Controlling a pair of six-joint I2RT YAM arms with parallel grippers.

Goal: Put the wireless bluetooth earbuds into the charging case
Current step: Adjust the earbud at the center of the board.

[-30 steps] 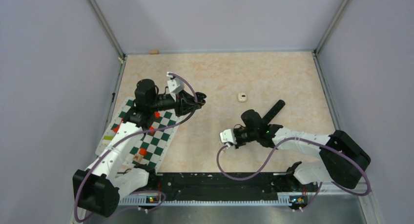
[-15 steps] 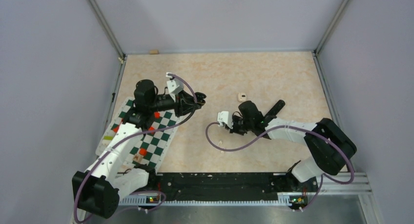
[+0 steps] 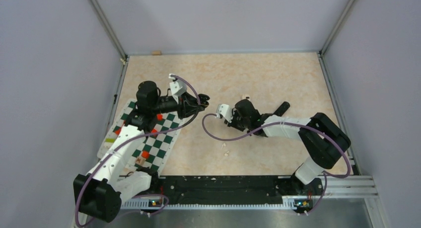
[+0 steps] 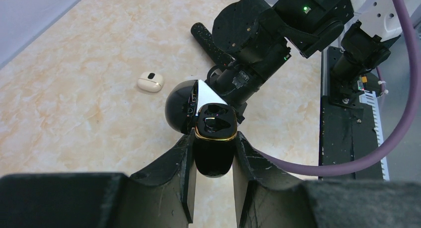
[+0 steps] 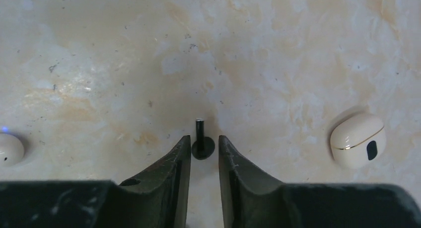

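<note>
My left jaws are clamped on the black charging case (image 4: 213, 158), its lid open. Close to the case's right, my right jaws stand barely parted around a black earbud (image 5: 202, 146), its stem pointing straight away from them. Gripped or merely flanked, I cannot tell. The right arm is nearer. A cream case (image 5: 358, 140) also lies right of the charging case, on the surface (image 5: 99, 64). I can read no branding.

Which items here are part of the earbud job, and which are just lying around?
Job: black charging case, black earbud, white charging case, small white piece, likely an earbud.
Lying about: black microphone, checkered mat, tan block at the far edge.
</note>
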